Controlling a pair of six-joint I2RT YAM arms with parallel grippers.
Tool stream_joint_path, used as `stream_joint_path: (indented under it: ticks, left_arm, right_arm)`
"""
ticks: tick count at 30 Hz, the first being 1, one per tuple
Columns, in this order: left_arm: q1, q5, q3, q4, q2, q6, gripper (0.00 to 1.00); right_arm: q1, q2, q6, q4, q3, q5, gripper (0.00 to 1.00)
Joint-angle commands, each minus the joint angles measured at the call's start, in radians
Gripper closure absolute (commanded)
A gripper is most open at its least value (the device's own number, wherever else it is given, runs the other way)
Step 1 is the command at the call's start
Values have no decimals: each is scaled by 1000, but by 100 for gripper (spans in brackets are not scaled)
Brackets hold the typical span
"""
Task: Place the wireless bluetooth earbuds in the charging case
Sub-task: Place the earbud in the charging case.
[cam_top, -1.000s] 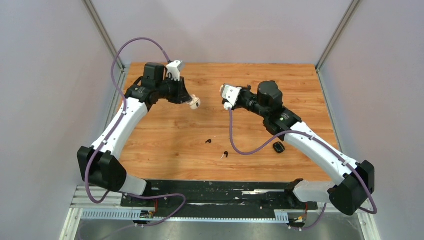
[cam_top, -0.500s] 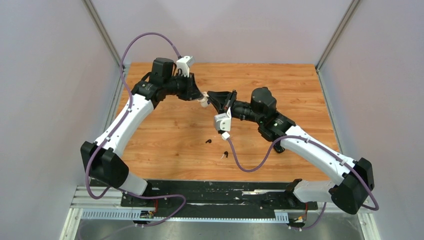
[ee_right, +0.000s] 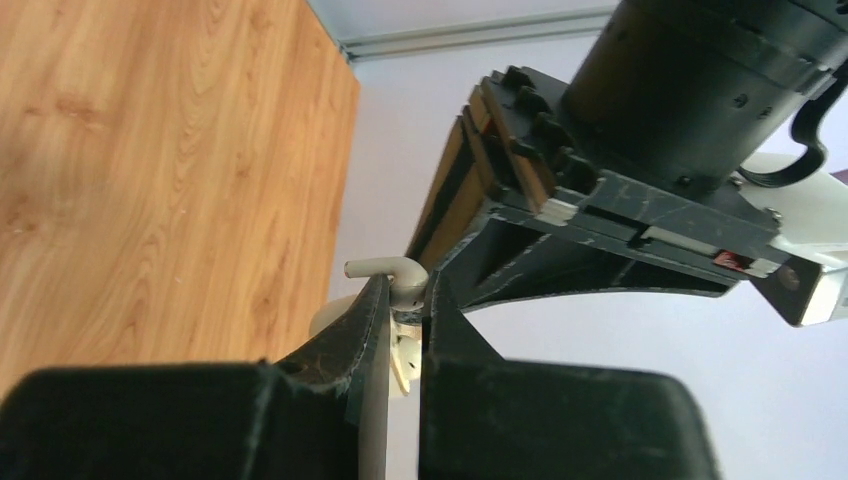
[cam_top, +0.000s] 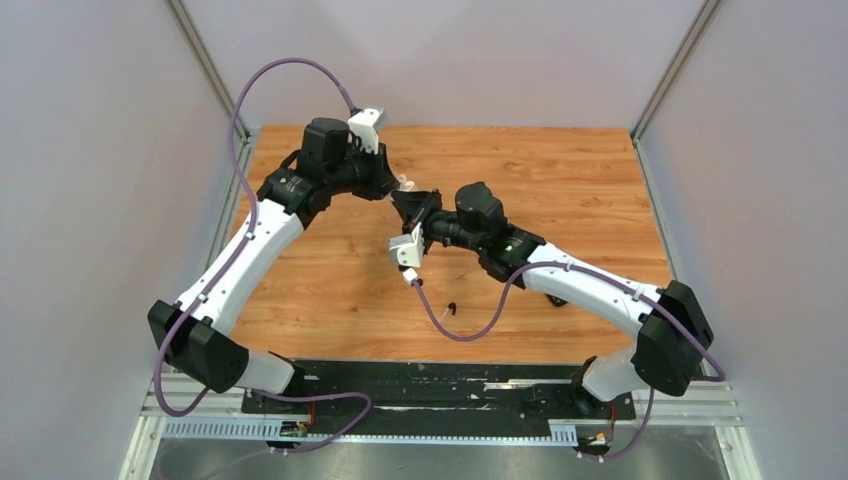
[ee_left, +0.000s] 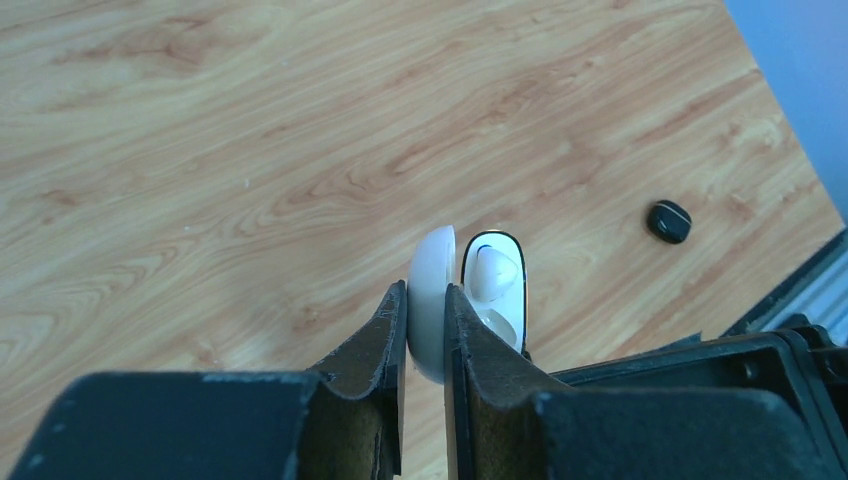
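Observation:
My left gripper is shut on the lid of the open white charging case, held up above the table. The case's body faces right, with one white earbud sitting in it. My right gripper is shut on another white earbud, its stem sticking out to the left, right against the case. In the top view both grippers meet at the case, left gripper behind, right gripper in front. A black earbud lies on the table near the front.
A small black case lies on the wooden table, mostly under my right arm in the top view. My right arm's purple cable loops low over the table next to the black earbud. Grey walls close in the sides and the back.
My right arm has swung left and turned over, bringing its earbud up to the case. My left gripper has moved a little right and back with the case.

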Motion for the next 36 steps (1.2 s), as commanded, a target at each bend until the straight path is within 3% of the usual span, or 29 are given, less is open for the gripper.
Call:
stream_joint_path:
  ticks: [1, 9, 36]
  left_arm:
    - [-21, -104, 26, 24, -40, 24, 100]
    - [-39, -172, 9, 19, -50, 71, 100]
    - [-43, -86, -8, 62, -92, 81, 100]
  right_arm:
    - [9, 16, -16, 91, 59, 107, 100]
    - [10, 8, 20, 151, 62, 168, 100]
    - [9, 13, 14, 105, 35, 157, 100]
